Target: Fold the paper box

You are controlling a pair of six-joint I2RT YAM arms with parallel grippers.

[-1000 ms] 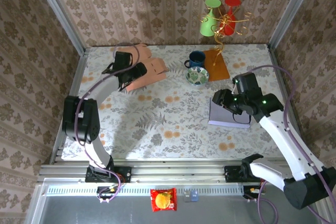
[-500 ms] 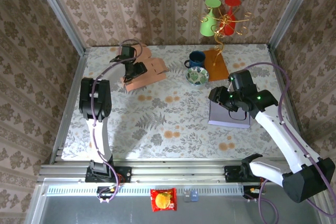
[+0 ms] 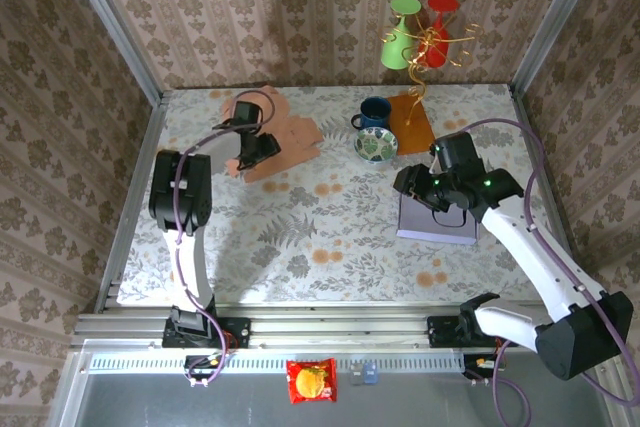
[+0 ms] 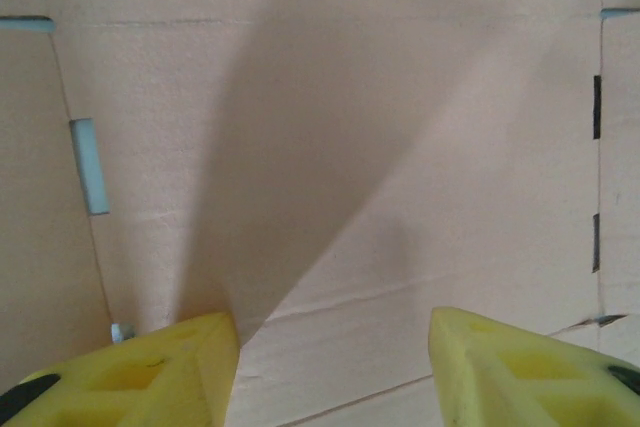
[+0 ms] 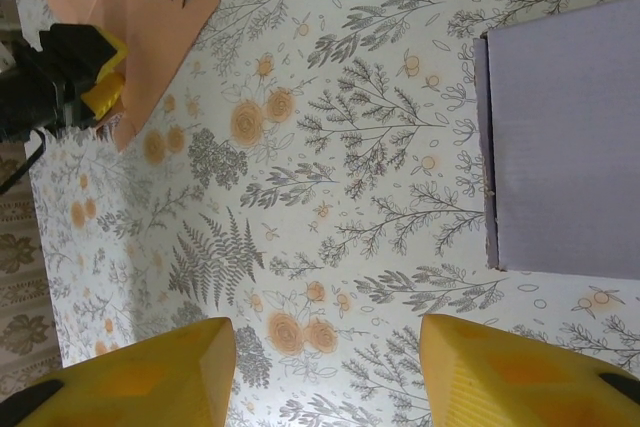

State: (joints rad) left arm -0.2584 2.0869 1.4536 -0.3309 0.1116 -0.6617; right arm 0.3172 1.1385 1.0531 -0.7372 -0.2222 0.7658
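Near, right side: right fingers (image 3: 412, 187) spread apart, nothing held, above flowery worktop (image 3: 320, 237), just beside purple box (image 3: 437, 219).
Farther, left side: left fingers (image 3: 265, 147) apart too, nothing pinched, tips low over paper box (image 3: 290, 135).
Paper box: 1 flat brown sheet at far left of worktop, not folded yet. Fold lines and little slots on top.
Looks light, thin, bendy, easy to crease or tear.
Best to pinch flap edge, bend along fold line, hold other side down.
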